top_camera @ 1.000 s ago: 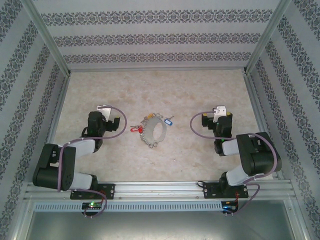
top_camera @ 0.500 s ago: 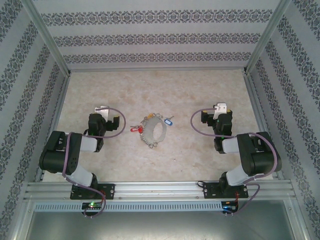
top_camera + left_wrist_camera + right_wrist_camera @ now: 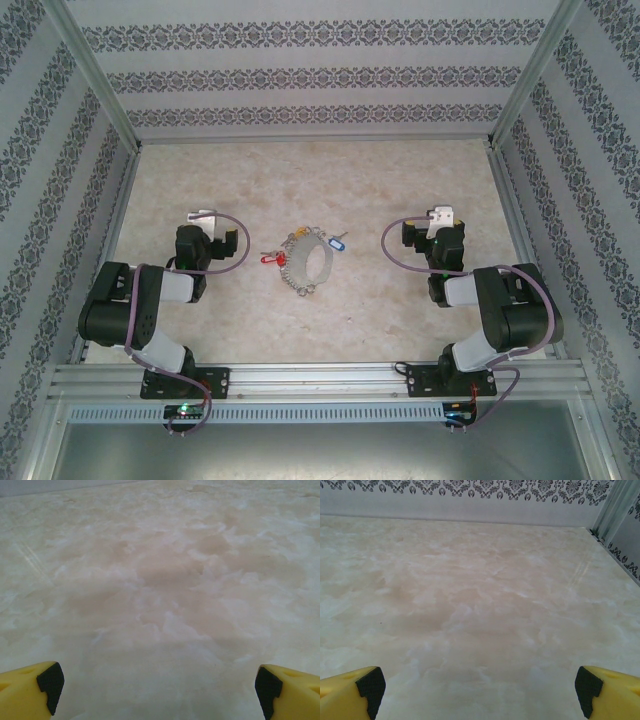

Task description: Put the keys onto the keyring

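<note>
The keyring (image 3: 303, 263), a silvery coiled loop, lies flat at the middle of the table. Keys rest against its rim: a red-tagged key (image 3: 267, 258) on its left, a blue-tagged key (image 3: 337, 243) at its upper right, and a yellowish one (image 3: 301, 235) at its top. I cannot tell whether they are threaded on. My left gripper (image 3: 208, 238) stands left of the ring, apart from it, and my right gripper (image 3: 435, 236) stands well to its right. Both are open. Wrist views show the left gripper (image 3: 160, 692) and the right gripper (image 3: 480, 692) with bare table between their yellow fingertips.
The marbled table (image 3: 320, 180) is boxed in by patterned walls (image 3: 320, 75) at the back and both sides, with aluminium posts (image 3: 100, 80) at the corners. A metal rail (image 3: 320, 378) carrying both arm bases runs along the near edge.
The left arm's elbow has swung in and risen over the last second, and its gripper shifted slightly. The right gripper moved a little. Keyring and keys lie as before.
</note>
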Controlling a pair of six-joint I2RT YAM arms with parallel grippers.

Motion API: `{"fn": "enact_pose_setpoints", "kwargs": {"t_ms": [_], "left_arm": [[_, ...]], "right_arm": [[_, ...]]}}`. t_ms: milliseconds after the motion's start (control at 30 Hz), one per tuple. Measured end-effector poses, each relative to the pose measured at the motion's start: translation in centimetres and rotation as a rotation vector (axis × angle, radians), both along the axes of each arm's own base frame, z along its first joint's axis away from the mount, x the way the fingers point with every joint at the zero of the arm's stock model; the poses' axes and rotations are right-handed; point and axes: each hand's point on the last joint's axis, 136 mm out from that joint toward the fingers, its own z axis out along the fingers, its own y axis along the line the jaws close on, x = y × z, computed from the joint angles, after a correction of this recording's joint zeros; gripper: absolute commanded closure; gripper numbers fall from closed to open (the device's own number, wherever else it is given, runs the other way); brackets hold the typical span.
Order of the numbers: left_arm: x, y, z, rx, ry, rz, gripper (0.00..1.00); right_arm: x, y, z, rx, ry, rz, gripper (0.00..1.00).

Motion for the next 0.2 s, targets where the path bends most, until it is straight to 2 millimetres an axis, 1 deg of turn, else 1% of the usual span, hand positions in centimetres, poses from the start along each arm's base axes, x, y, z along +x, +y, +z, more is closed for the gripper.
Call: {"fn": "enact_pose_setpoints", "kwargs": {"t_ms": [200], "left_arm": [[0.0,0.0,0.0,0.0,0.0,0.0,0.01]], "right_arm": [[-0.09,-0.13,-0.31,0.006,0.013,0.002,0.02]]}}
